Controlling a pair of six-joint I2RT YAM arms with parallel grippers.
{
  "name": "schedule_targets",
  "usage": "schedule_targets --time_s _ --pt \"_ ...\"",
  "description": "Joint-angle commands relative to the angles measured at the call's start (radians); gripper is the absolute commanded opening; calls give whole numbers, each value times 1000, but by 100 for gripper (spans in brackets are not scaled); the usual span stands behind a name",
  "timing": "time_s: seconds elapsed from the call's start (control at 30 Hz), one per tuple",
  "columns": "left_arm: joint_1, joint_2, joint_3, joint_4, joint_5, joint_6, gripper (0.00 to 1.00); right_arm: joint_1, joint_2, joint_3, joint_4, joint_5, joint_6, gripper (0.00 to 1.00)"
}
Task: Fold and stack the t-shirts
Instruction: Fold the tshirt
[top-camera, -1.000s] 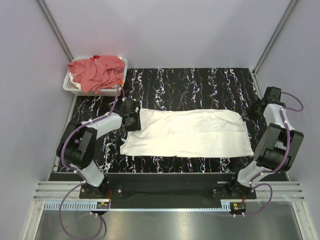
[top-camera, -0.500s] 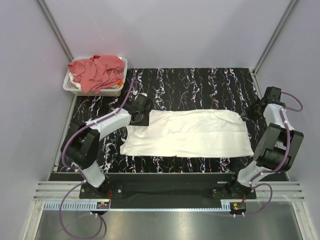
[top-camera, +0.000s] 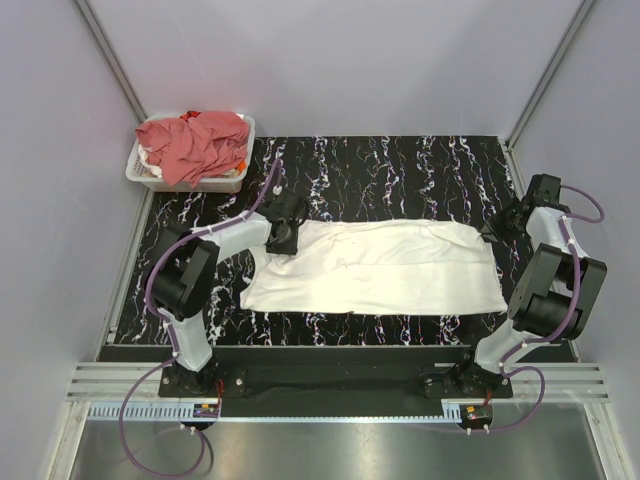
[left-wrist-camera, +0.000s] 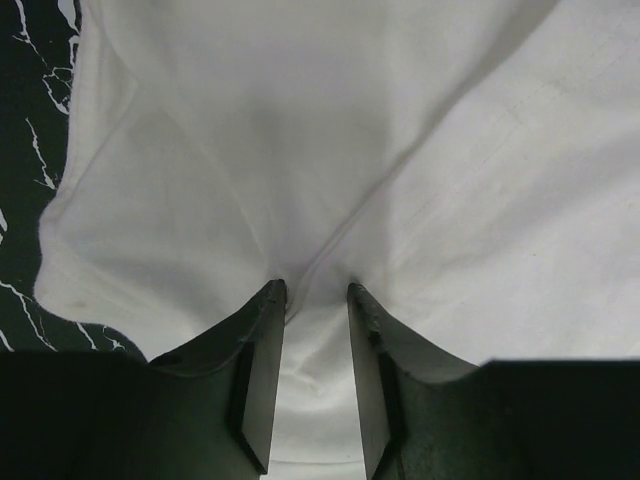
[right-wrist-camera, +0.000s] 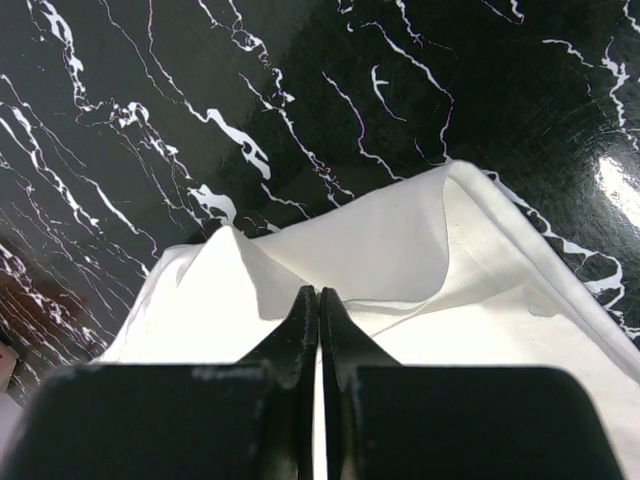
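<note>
The white t-shirt (top-camera: 380, 265) lies folded into a long band across the black marbled table (top-camera: 380, 170). My left gripper (top-camera: 283, 235) is on its far left corner. In the left wrist view the gripper (left-wrist-camera: 315, 290) has its jaws drawn close, with a gap still open between them over the white cloth (left-wrist-camera: 300, 130) and creases running into the gap. My right gripper (top-camera: 492, 232) is at the far right corner. In the right wrist view it (right-wrist-camera: 319, 292) is shut tight on the shirt's edge (right-wrist-camera: 400, 240), which stands up in small peaks. Salmon-red t-shirts (top-camera: 195, 140) are heaped in the basket.
The white plastic basket (top-camera: 137, 168) stands at the table's far left corner, just behind my left arm. Grey walls close in the table on the left, right and far sides. Bare table shows behind and in front of the shirt.
My left gripper has moved right and slightly away, from beside the shirt's left edge onto its far left corner. The right gripper and the shirt's right end have stayed put.
</note>
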Motion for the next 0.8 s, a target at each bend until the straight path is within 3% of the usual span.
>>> schedule_targets --time_s 0.0,0.13,0.23,0.4,0.53,0.77 --pt "3 -24 -9 42 18 -3 35 -5 5 39 24 -20 -11 0" --pt "3 -53 -18 31 -14 -11 33 -5 5 39 22 -21 -8 0" --pt "3 -71 -25 25 -17 -17 25 -5 5 39 22 -23 -5 0" --pt "3 -73 -32 20 -19 -23 0 -5 3 39 24 -24 -3 0" --pt "3 -73 0 -12 -34 8 0 -5 -3 44 22 -37 6 0" --pt "70 -246 98 -119 -99 93 0 -5 -26 99 18 -152 70 0"
